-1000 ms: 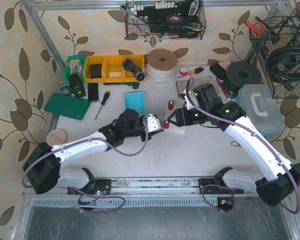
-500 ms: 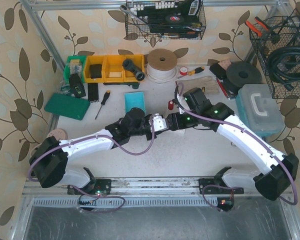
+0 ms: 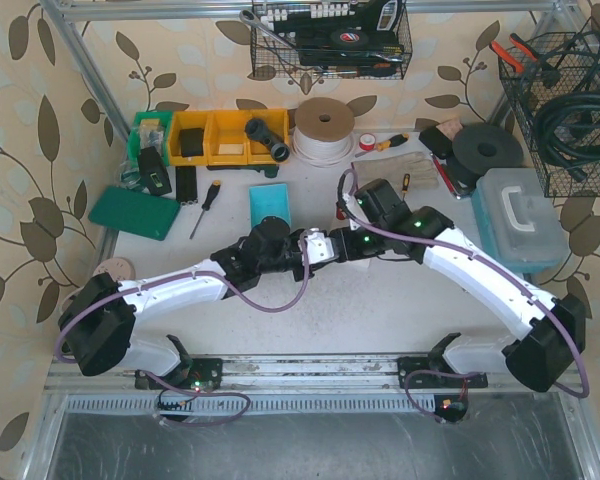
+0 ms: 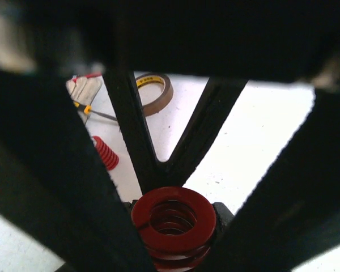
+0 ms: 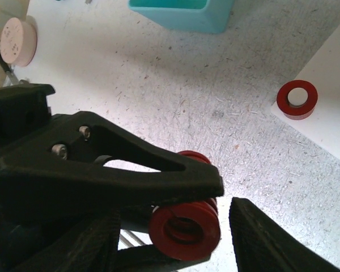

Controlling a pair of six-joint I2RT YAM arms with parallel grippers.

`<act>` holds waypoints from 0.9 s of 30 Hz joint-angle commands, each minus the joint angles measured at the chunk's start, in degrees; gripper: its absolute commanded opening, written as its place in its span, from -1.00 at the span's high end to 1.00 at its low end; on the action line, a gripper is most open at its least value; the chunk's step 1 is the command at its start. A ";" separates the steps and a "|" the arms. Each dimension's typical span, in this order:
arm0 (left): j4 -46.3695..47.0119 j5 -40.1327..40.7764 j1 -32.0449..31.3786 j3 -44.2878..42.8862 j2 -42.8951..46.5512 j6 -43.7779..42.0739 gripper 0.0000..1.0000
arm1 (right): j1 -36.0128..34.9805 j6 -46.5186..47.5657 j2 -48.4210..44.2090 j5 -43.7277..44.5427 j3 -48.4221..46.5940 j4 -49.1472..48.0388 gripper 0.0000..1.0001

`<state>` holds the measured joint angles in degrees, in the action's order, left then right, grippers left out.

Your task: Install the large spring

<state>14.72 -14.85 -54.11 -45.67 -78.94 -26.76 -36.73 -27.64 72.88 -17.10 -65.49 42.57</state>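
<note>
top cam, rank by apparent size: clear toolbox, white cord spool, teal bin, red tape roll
Largest to smallest in the top view:
1. clear toolbox
2. white cord spool
3. teal bin
4. red tape roll
Spool and bin are fairly close; the other gaps are clear.

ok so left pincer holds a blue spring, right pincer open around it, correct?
Wrong colour: the spring is red, as the right wrist view shows. The rest stands: the left pincer holds it, and the right pincer is open around it.
</note>
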 commanded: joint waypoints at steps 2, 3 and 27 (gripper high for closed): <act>4.67 0.43 -0.67 -0.47 2.30 -0.35 1.00 | -1.14 -1.87 2.14 5.07 -0.34 -0.80 -0.08; 4.82 0.71 -0.73 -0.48 2.31 -0.39 1.00 | -1.19 -2.08 2.31 5.59 -0.31 -0.71 -0.07; 10.92 4.48 -0.82 2.80 2.96 -0.18 1.00 | -2.12 -13.91 5.34 -1.65 4.32 -10.47 -0.20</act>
<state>15.64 -8.67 -53.87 -41.80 -78.56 -26.87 -37.34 -36.71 77.01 -15.57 -63.86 38.76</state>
